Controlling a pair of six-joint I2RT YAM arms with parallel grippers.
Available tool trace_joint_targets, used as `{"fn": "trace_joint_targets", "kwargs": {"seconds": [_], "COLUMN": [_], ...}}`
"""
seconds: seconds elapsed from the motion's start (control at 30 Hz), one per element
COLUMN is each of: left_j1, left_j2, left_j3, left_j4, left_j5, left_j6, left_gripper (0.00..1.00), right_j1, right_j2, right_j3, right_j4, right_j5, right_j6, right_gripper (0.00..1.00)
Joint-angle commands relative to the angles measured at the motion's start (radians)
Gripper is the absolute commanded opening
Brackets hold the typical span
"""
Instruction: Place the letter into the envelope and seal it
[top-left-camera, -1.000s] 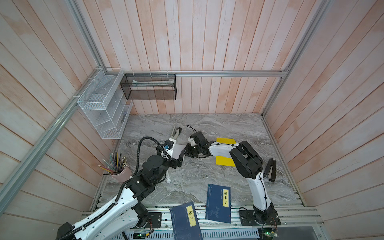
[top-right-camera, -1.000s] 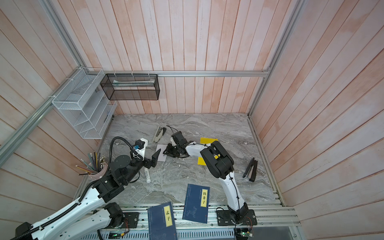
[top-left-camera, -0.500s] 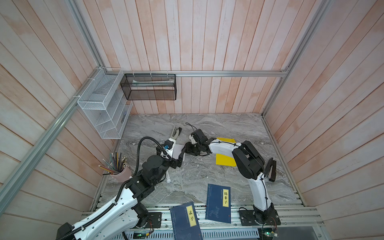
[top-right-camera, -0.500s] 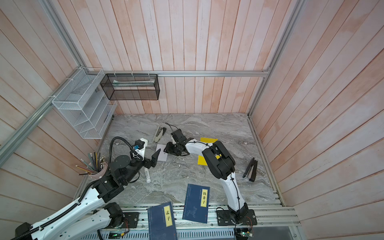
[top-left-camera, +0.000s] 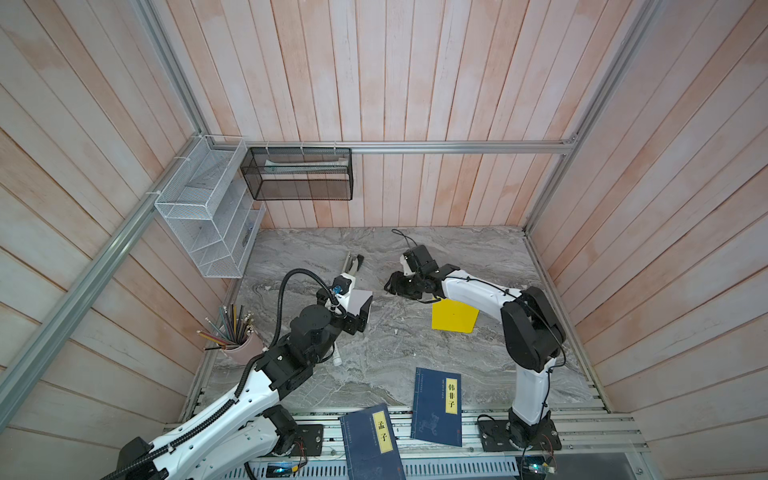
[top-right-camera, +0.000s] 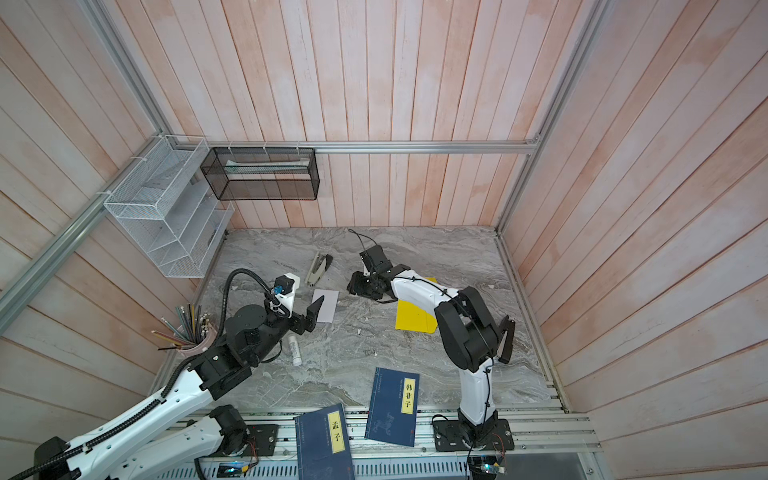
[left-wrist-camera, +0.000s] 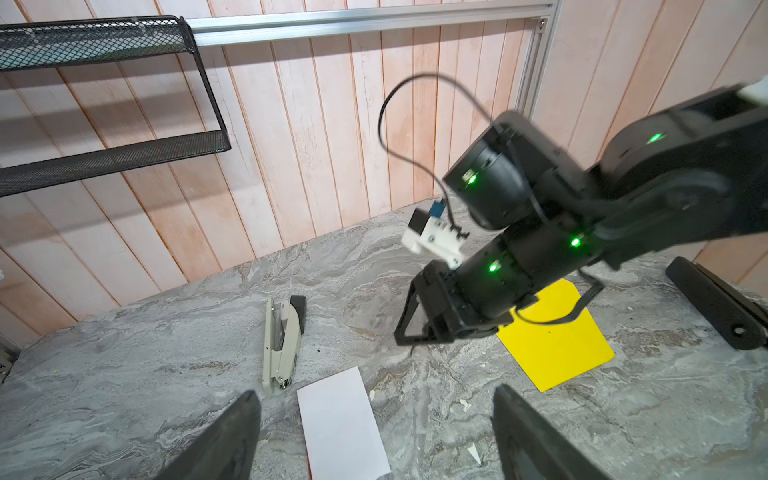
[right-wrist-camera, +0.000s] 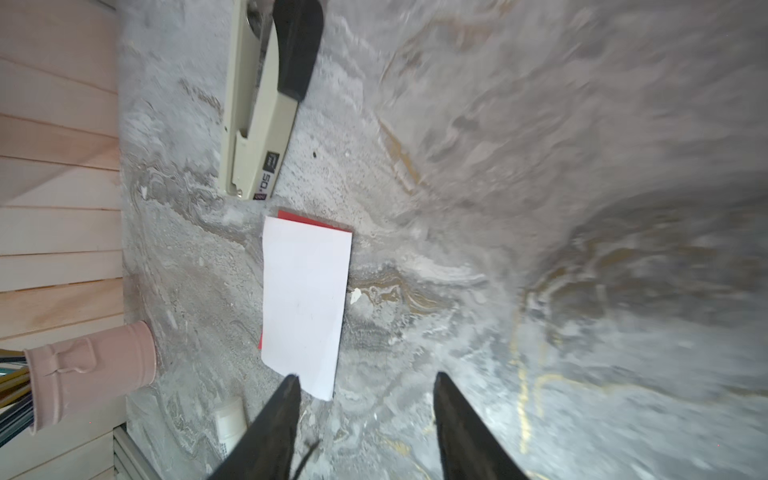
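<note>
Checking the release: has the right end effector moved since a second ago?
Yes. The right end effector has drawn back rightward from the stapler, toward the envelope.

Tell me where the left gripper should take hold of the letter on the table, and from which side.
Probably the short end nearest the left gripper, approached low from the arm's own side. The letter lies flat, white side up, so one of the open jaws likely has to slide under that end; its far end almost meets the stapler.
</note>
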Motion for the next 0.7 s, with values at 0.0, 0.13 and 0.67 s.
{"fn": "trace_joint_targets", "kwargs": {"seconds": [0.0, 0.13, 0.67], "left_j1": [-0.003, -0.003, -0.066], "left_j2": [0.034, 0.109, 0.428], "left_j3": [0.048, 0.082, 0.215], "left_j4": [-0.03, -0.032, 0.013], "left_j5": [0.021, 0.08, 0.299], "left_j6": [-0.051, -0.099, -0.273], "left_gripper": [0.88, 0.86, 0.77], "right_j1": [-0.072, -0.189, -0.634], "right_j2": [-0.108, -0.244, -0.536], "right_j3": [-0.085, -0.209, -0.571], "right_j4": [-0.06, -0.086, -0.075], "right_j5": [0.097, 0.134, 0.17], "right_j6": [-0.049, -0.084, -0.227], "right_gripper": [0.52, 0.52, 0.58]}}
